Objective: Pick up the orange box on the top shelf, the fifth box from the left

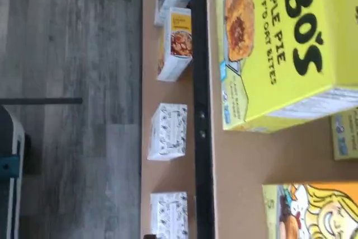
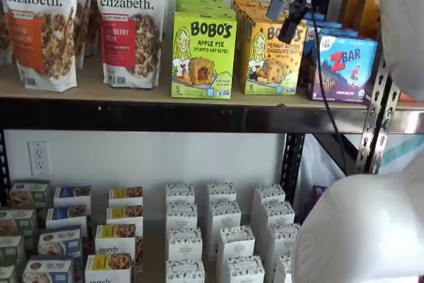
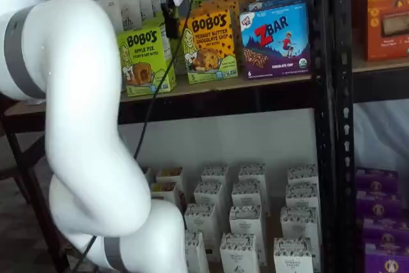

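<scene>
Upright, the rectangular cardboard orange box [image 2: 267, 57] stands on the wooden top shelf [image 2: 99, 85].

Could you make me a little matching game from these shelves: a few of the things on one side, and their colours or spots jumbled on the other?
Things:
1. apple pie box
2. orange box
3. ZBar box
4. small white boxes

Descriptions:
A. blue-purple, right of the peanut butter box
B. lime green
C. on the lower shelf
D. on the top shelf, between the other two snack boxes

Pairs: 1-B, 2-D, 3-A, 4-C
</scene>
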### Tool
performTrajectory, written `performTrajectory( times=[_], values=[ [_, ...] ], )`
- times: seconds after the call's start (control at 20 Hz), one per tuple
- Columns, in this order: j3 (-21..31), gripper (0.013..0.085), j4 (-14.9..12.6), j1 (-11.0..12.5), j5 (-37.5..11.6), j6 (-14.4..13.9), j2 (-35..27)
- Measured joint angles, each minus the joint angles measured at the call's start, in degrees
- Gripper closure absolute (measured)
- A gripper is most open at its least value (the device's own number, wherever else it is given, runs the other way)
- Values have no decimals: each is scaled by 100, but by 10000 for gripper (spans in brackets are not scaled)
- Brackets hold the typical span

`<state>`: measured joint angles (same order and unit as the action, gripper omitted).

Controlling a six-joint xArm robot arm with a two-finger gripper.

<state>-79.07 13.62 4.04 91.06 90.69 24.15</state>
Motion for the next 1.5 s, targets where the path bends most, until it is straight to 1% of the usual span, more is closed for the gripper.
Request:
performTrajectory(
  times=[0.3, 0.35, 0.55, 0.65, 0.8, 1.05, 1.4, 1.5],
  values=[
    [173, 130, -452, -183, -602, -59, 114],
    [156, 130, -494, -199, -622, -68, 104],
    [-57, 130, -570, -231, -433, -93, -46],
    [-9, 130, -645, -281, -563, -122, -22],
    [224, 130, -770, -350, -1001, -155, 125],
    [322, 130, -918, -409, -1277, -183, 184],
    [138, 130, -1093, -466, -1161, -208, 37],
    [-12, 130, -1156, -458, -1002, -184, -87]
  ],
)
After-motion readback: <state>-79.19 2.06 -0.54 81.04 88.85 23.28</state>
